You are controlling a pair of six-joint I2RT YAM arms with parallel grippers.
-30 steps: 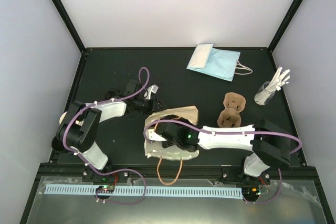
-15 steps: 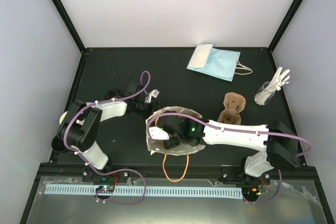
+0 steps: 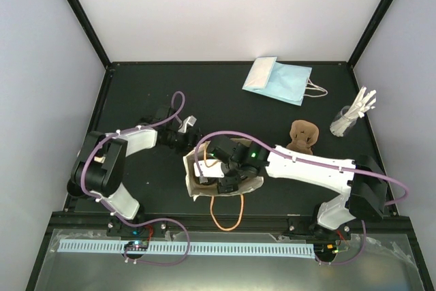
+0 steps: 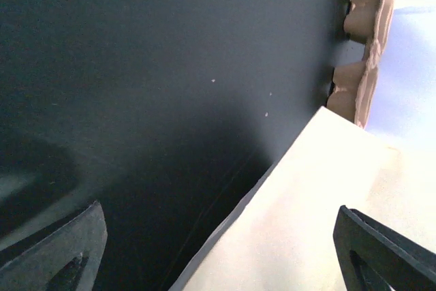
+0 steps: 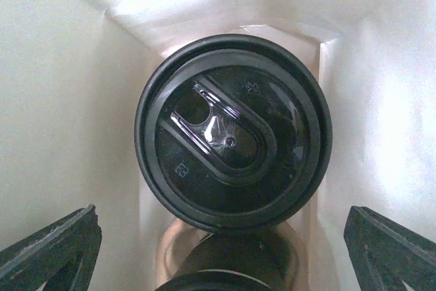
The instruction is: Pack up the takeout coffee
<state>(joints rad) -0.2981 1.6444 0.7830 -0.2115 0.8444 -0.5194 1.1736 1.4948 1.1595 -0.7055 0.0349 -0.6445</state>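
Note:
The takeout coffee [image 5: 231, 134], a cup with a round black lid, stands inside the tan paper bag [image 3: 197, 185] near the table's front middle. The bag's pale walls [image 5: 54, 100] close it in on both sides. My right gripper [image 5: 221, 240] hangs open straight above it, its fingers wide apart and touching nothing. In the top view the right gripper [image 3: 228, 172] covers the bag's mouth and hides the coffee. My left gripper [image 3: 186, 125] is open just left of the bag, and the bag's side [image 4: 320, 223] lies loose between its fingers.
The edge of a second black lid [image 5: 218, 274] shows in the bag just below the coffee. A brown pulp cup carrier [image 3: 303, 135] lies right of the bag. A light blue paper bag [image 3: 276, 80] lies at the back, and a glass of white stirrers [image 3: 351, 117] at the far right.
My left gripper has opened and let go of the bag's rim, drawing slightly left. My right arm has moved further over the bag, which has shifted and opened a little wider.

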